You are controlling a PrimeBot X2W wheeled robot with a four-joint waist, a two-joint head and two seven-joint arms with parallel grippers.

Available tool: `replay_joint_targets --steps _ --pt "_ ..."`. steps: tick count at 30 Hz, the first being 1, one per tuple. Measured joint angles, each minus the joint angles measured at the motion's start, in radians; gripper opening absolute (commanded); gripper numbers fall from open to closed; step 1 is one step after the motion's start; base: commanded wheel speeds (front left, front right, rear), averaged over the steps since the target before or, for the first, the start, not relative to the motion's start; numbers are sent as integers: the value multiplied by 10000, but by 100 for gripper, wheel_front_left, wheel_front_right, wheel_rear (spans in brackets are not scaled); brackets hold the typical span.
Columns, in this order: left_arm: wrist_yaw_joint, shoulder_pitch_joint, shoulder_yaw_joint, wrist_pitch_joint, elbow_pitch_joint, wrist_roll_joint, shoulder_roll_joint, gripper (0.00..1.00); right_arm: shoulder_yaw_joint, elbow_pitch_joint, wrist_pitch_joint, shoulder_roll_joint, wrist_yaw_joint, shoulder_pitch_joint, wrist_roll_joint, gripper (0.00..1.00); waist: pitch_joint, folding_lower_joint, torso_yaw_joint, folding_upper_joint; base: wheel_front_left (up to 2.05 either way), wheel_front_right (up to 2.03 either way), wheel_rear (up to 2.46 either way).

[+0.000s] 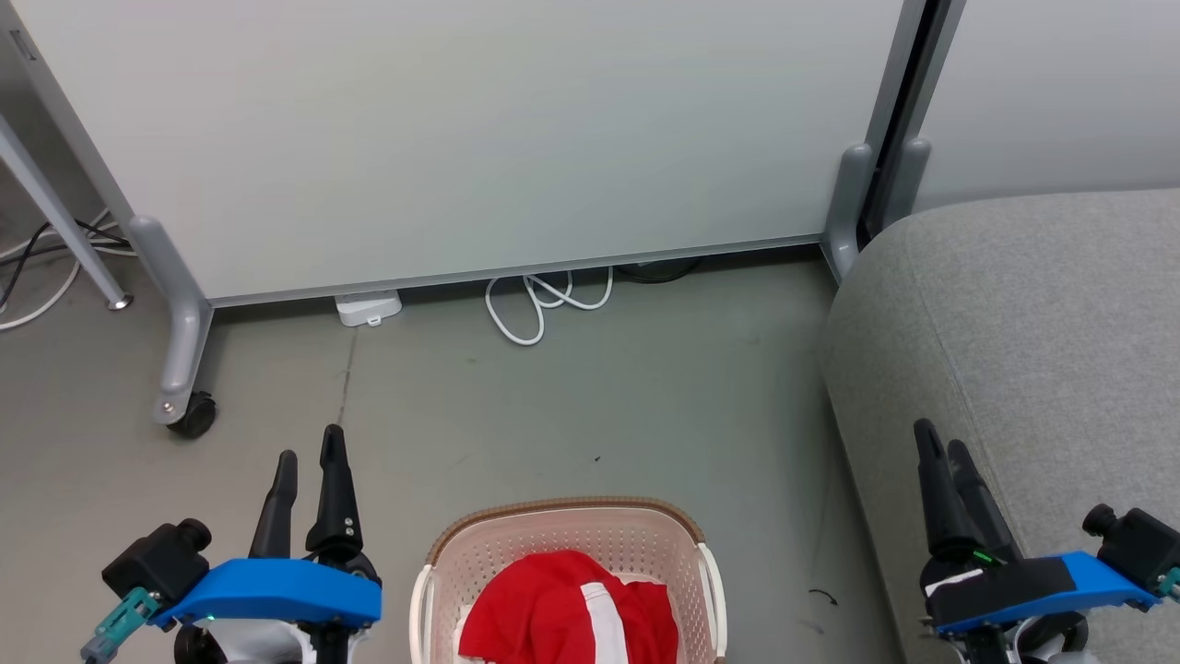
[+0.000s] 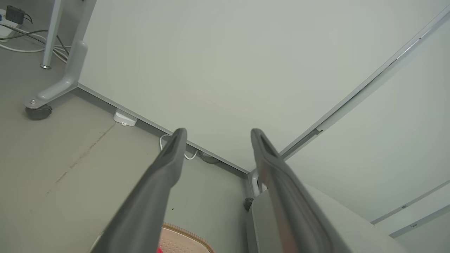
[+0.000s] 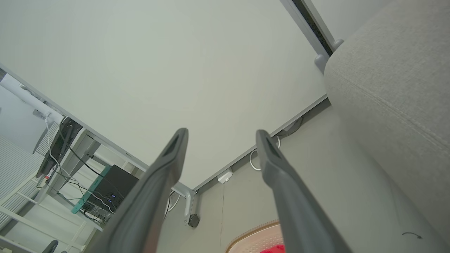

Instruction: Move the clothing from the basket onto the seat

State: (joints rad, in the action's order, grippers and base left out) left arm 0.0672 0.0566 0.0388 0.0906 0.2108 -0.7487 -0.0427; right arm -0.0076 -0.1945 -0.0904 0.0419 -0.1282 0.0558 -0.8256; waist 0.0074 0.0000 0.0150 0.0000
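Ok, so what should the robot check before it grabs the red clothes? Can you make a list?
1. Left gripper open: ok, fingers apart, nothing between them.
2. Right gripper open: ok, fingers apart, nothing held.
3. Red clothing in the basket: ok, it lies inside, bunched up.
4. A gripper over the basket: not ok, the left one is off to the basket's left and the right one is by the seat.
5. Room on the seat: ok, the part in view is bare.
6. How many pieces there are: cannot tell, the head view cuts the basket off.
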Motion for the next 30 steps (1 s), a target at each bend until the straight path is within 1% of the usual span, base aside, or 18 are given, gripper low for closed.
replay_joint_targets --steps 12,26,30 --pt "-92 32 276 357 33 1555 -13 100 100 -25 -353 6 -8 -33 1540 100 2 0 21 0 0 0 0" --pt "-157 70 562 706 40 3080 -27 100 286 -109 -702 15 -8 -34 3114 100 -29 0 94 0 0 0 0" --pt "-236 70 619 802 59 3482 -33 100 303 -119 -796 17 -8 -35 3540 100 -35 0 125 0 0 0 0"
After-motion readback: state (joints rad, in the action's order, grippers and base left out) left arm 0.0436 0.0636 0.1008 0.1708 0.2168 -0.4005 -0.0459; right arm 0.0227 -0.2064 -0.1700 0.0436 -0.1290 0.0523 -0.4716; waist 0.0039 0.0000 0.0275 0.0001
